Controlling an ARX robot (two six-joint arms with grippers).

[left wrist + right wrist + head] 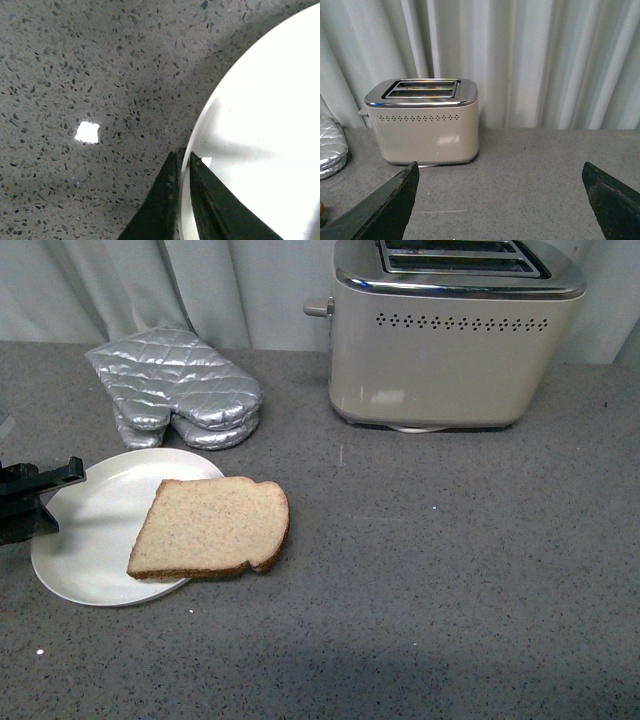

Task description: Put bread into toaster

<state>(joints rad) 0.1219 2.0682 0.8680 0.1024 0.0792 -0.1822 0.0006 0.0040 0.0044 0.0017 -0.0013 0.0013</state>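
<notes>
Crust rims the bread [210, 528], one flat slice lying partly on the white plate [80, 550], its rounded end overhanging the rim above the speckled grey bench [450, 620]. At the plate's left edge sits the left gripper [183, 157], jaws narrowed to a slit over the rim. The right gripper [500, 200] shows only in its wrist view, jaws wide and holding nothing. Farther back lie silver oven mitts [180, 390]. The toaster [455, 340] stands at the rear right, well apart from the bread, before a pale curtain [150, 280].
</notes>
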